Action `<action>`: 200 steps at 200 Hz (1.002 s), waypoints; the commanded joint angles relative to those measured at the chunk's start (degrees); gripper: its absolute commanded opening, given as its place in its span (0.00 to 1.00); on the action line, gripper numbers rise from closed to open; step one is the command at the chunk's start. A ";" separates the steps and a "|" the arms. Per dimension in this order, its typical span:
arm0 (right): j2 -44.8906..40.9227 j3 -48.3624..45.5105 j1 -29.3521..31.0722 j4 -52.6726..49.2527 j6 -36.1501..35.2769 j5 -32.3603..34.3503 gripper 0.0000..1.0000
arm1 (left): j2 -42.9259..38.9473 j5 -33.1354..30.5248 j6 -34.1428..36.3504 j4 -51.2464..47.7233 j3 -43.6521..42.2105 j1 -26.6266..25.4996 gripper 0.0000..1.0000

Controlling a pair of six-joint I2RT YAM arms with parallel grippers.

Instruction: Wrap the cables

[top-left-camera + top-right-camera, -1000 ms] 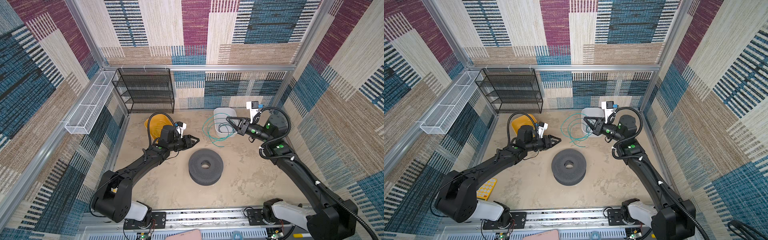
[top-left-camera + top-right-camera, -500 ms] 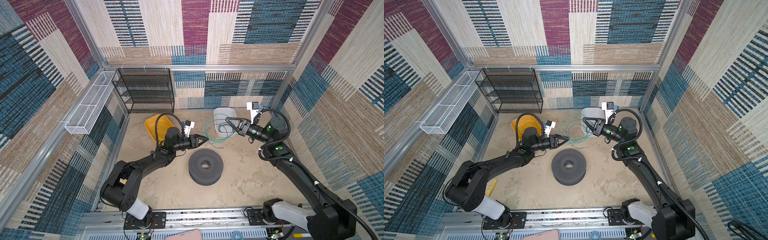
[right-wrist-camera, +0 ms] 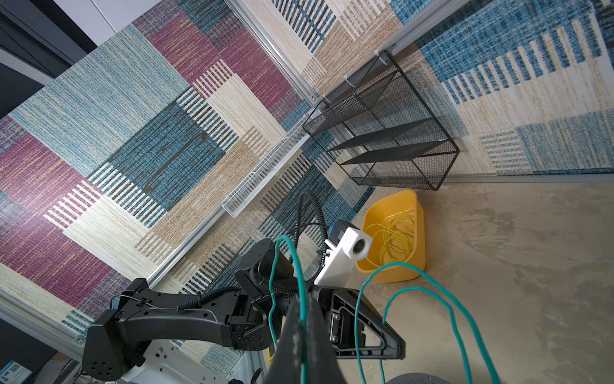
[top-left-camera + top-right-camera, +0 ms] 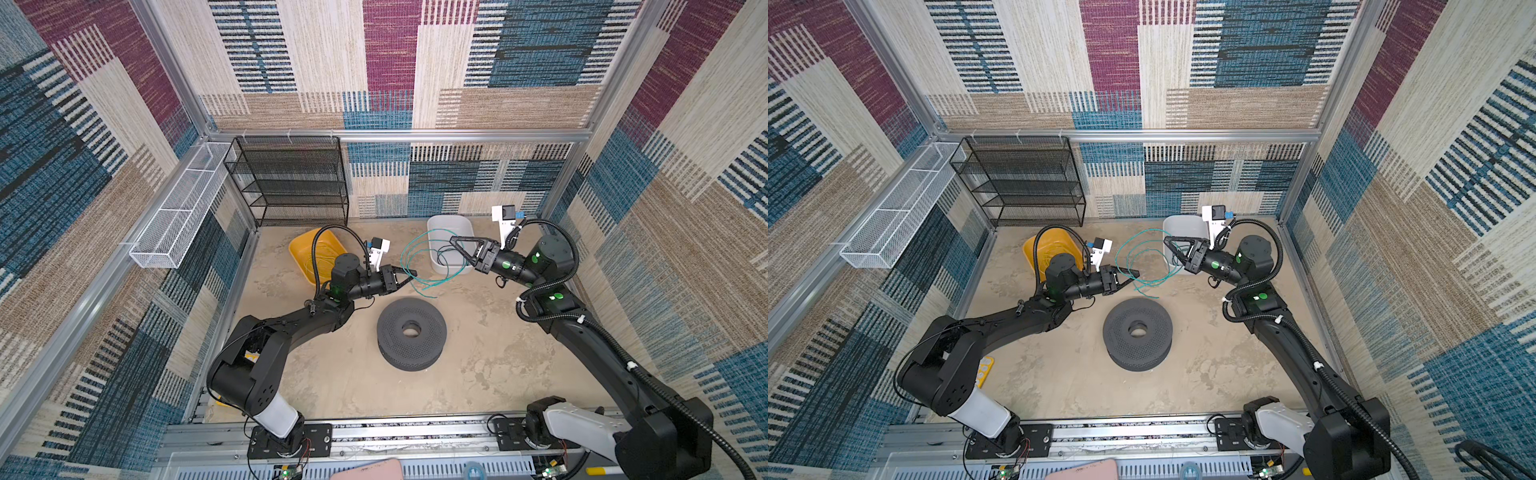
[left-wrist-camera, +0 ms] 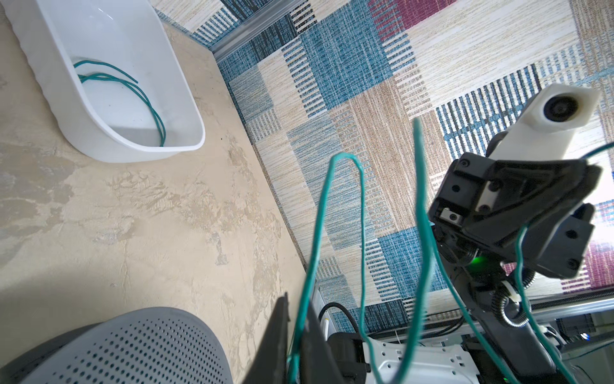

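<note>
The teal cable (image 5: 318, 239) hangs in several loose loops in the air between the two arms, over the table (image 4: 478, 374) at the back of the cell. In both top views its lowest strands and one free end hang above the surface just behind the dark perforated disc (image 4: 390, 332).

The left gripper (image 4: 409, 275) has its fingers together on a strand at the near side of the loops; the left wrist view shows the wire passing between them. The right gripper (image 4: 454, 240), raised over the white bin (image 4: 446, 217), is likewise pinched on a strand. More teal wire (image 5: 156, 114) lies in that bin; whether it is the same length cannot be told. A yellow bin (image 4: 297, 253) with pale thin wire sits behind the left arm.

The cable looks very light and limp, with some spring in its curves, so the loops will likely sag, swing and snag on each other. It is thin enough to slide through the pads. Holding it where the strands gather, with a short span between the grips, should keep the coils under control.
</note>
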 commanded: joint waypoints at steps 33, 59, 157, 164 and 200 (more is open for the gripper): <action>-1.10 0.27 0.16 -1.87 -2.76 2.13 0.00 | -5.71 -7.31 7.32 -9.65 -0.52 1.06 0.00; -3.01 0.71 0.09 -5.20 -5.05 5.74 0.00 | -9.70 -14.95 10.84 -18.66 -0.78 2.44 0.00; -5.61 2.38 -15.07 -12.67 -5.13 18.03 0.00 | -24.53 -36.42 11.95 -44.78 -4.75 14.71 0.00; -5.49 2.32 -16.24 -13.08 -5.07 19.22 0.00 | -25.83 -36.88 11.89 -45.55 -5.11 15.76 0.00; -4.01 1.31 -24.98 -12.88 -2.77 19.36 0.00 | -33.38 -43.20 11.49 -52.64 -5.32 20.66 0.00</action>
